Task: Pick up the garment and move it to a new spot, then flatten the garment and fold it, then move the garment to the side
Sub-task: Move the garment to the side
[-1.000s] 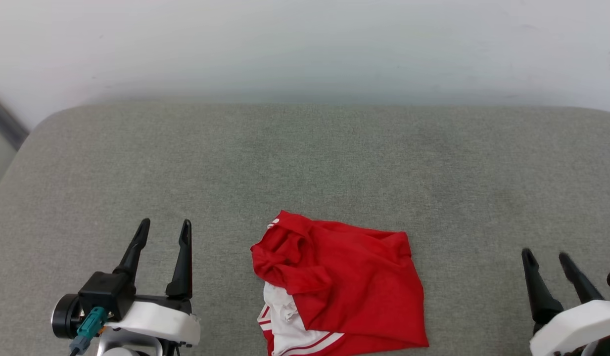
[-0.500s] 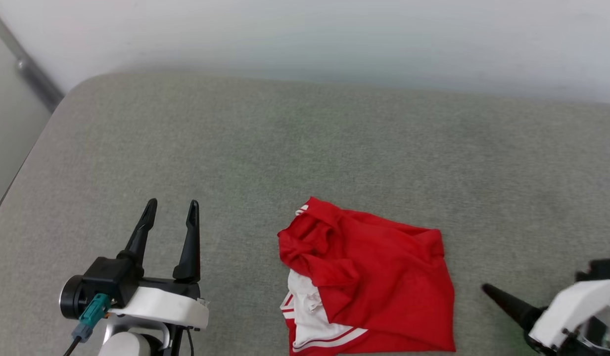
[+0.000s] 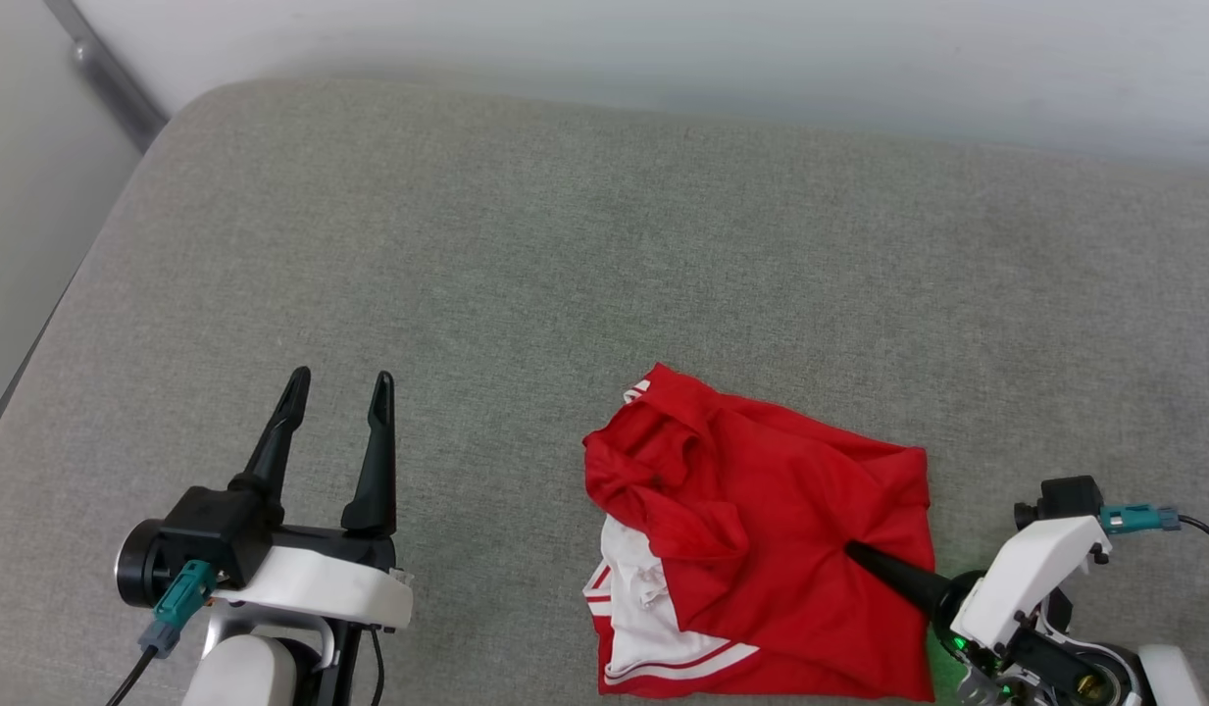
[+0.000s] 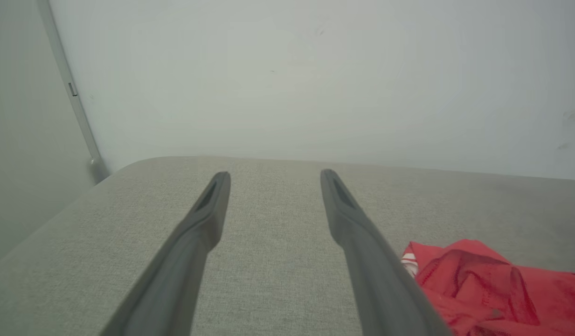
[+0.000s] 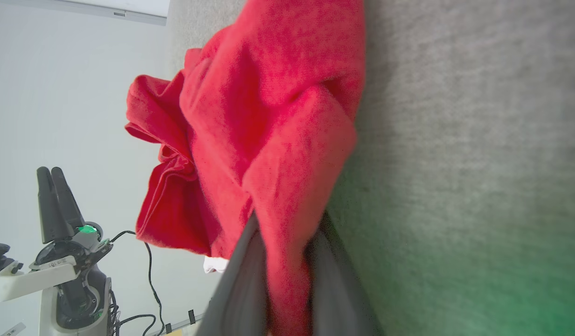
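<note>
– Grey cloth covers the bench (image 3: 467, 245), with a pale wall behind it. Where's the garment?

– It's a red jersey-style shirt. The garment (image 3: 761, 520) lies crumpled on the bench, right at the tip of my right tool (image 3: 852, 549) and well off to the right of my left tool (image 3: 341, 378).

– And the tools?

– My left tool stands spread wide with nothing in it. My right tool has a raised red fold between its fingers. Whether the pinch is tight, I can't tell.

– How will it handle?

– I judge it thin, light and limp. It will drape and slide, so I'd take a doubled fold or the hem, not a single layer.

– Any writing?

– None I can read, only a white sleeve (image 3: 633, 588) and striped trim (image 3: 682, 665) beyond my right tool's tip.
</note>
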